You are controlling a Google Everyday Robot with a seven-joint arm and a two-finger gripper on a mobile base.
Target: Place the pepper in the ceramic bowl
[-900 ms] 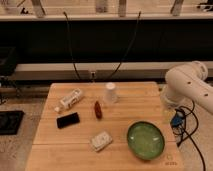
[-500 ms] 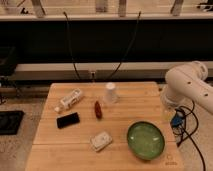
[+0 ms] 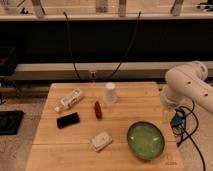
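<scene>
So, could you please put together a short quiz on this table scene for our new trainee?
1. True or false: the pepper lies on the wooden table, outside the green ceramic bowl.
2. In the camera view, which thing lies to the left of the pepper? A) black phone B) white paper cup C) the bowl
3. Where is the gripper, and does it hold anything?

Key: 1 true. 2 A. 3 It hangs at the table's right edge, above and to the right of the bowl, open and holding nothing.
</scene>
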